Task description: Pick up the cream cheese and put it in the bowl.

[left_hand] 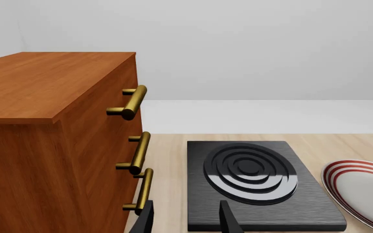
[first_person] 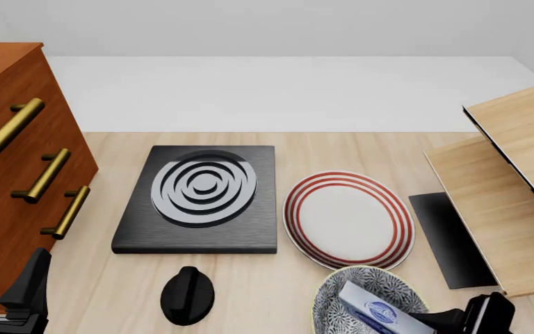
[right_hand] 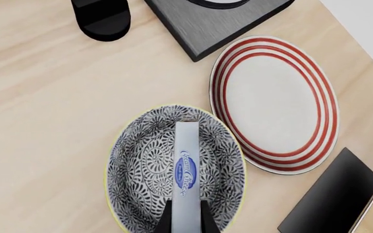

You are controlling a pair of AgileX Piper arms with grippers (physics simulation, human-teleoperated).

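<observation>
The cream cheese (right_hand: 186, 165), a silvery-grey box with a blue logo, stands on edge inside the bowl (right_hand: 141, 160), which has a dark blue-and-white floral pattern. My right gripper (right_hand: 186, 216) is shut on the near end of the box, right over the bowl. In the front view the cream cheese (first_person: 371, 307) lies tilted in the bowl (first_person: 341, 292) at the front right, with the right gripper (first_person: 434, 321) beside it. My left gripper (left_hand: 186, 221) is open and empty by the cabinet, at the front left of the table (first_person: 12, 296).
A white plate with red rings (first_person: 346, 217) lies just behind the bowl. A black stove slab with a ringed burner (first_person: 202, 195) and a black knob (first_person: 186, 296) are left of centre. A wooden cabinet with brass handles (first_person: 17, 181) stands left, and a wooden rack (first_person: 503, 202) stands right.
</observation>
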